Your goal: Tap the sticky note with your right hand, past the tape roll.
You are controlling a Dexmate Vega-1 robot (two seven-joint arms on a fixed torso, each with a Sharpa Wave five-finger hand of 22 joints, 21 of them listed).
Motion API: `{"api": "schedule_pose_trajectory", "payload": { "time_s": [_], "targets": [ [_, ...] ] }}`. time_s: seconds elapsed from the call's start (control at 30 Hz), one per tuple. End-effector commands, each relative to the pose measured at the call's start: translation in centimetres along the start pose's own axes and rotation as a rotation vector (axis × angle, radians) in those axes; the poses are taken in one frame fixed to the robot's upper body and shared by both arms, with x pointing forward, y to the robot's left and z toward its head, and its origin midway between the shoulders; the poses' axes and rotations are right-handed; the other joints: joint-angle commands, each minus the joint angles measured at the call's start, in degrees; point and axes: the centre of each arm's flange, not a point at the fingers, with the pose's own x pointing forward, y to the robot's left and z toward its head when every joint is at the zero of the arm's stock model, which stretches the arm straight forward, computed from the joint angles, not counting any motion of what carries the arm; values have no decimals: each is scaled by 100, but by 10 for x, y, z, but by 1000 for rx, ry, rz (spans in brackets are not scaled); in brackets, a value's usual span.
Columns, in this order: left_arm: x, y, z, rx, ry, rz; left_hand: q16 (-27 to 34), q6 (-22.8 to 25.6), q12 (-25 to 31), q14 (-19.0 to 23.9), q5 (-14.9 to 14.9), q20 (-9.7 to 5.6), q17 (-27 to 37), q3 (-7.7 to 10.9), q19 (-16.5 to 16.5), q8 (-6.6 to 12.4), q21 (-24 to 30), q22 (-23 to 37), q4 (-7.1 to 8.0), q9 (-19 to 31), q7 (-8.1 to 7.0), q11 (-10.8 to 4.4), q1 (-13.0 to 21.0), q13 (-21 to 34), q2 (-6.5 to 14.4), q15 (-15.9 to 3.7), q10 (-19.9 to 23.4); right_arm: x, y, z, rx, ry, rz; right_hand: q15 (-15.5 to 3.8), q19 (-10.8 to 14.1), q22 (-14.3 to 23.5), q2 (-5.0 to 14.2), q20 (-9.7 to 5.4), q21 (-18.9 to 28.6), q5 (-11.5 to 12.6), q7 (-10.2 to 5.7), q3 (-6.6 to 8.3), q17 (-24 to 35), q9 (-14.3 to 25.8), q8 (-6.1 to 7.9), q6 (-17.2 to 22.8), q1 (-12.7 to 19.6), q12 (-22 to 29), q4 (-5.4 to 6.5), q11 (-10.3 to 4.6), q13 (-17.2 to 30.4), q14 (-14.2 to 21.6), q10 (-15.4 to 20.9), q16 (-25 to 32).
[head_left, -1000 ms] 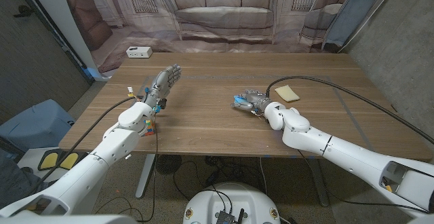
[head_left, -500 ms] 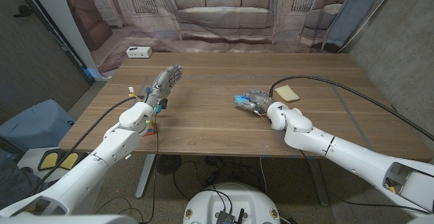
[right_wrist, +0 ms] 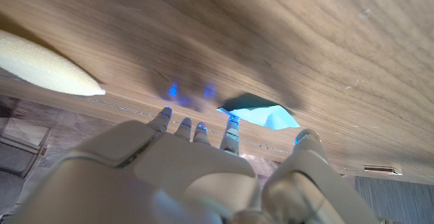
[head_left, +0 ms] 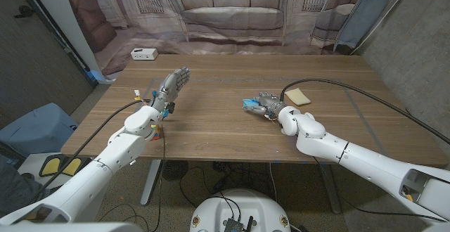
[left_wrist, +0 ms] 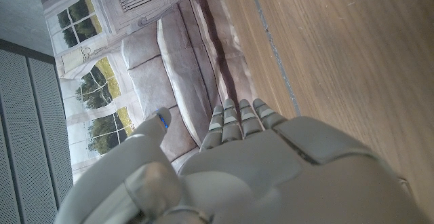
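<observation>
Since a second ago your right hand (head_left: 265,103) has crept a little toward the upper right of the head view, and it now sits low over a light blue sticky note (head_left: 250,105) at mid-table; the fingers, fully open, reach over the note, but you cannot tell whether they touch it. Your left hand (head_left: 171,86) has not shifted: it stands raised at centre left, fingers straight and pressed together, holding nothing. One pale yellow sponge-like pad (head_left: 297,95) lies just right of the right hand, beside a black cable (head_left: 365,100). One white power strip (head_left: 143,53) rests in the upper left. You work on a wooden table (head_left: 211,126) with long grain, before a printed backdrop (head_left: 232,14) of a sofa and windows.
</observation>
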Motion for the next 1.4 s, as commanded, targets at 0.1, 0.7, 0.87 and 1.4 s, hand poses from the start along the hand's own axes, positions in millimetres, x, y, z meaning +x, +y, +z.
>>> {"api": "schedule_pose_trajectory", "payload": {
  "time_s": [0.1,0.7,0.87,1.4],
  "targets": [
    [0,-1,-1,0,3,5,-4,16,-9,30,-16,56,9,35,-4,3,-3,7,-41,27,-20,-24,-28,11,-35,8,35,0,2,-4,-21,13,-1,1,-1112,17,-51,13,41,37,32,-3,-4,33,49,112,22,32,-28,-31,17,-1417,-1036,39],
    [5,-1,-2,-3,3,-5,-2,14,-12,31,-24,58,11,65,-7,2,-3,8,-69,28,-18,-4,-54,12,-36,8,31,-3,-1,-10,-15,29,-20,96,-1100,17,-57,-10,45,37,48,-2,-8,34,65,221,19,30,-37,-53,17,-1456,-1024,20],
    [6,-1,-3,-3,4,-6,-2,13,-12,29,-27,58,11,74,-8,2,-3,8,-78,28,-15,-36,-63,12,-37,8,29,-4,-1,-11,-17,34,-21,80,-1108,16,-58,-16,41,38,60,-1,-9,35,64,240,21,31,-40,-57,16,-1472,-1017,14],
    [9,-2,-3,-2,6,-7,-2,8,-13,28,-32,70,11,98,-19,1,-6,8,-101,28,-29,-33,-83,13,-38,4,28,-3,-2,-16,-28,46,-25,27,-1116,16,-65,-30,37,38,44,-2,-12,35,58,270,19,36,-46,-46,16,-1446,-995,25]
  ]
}}
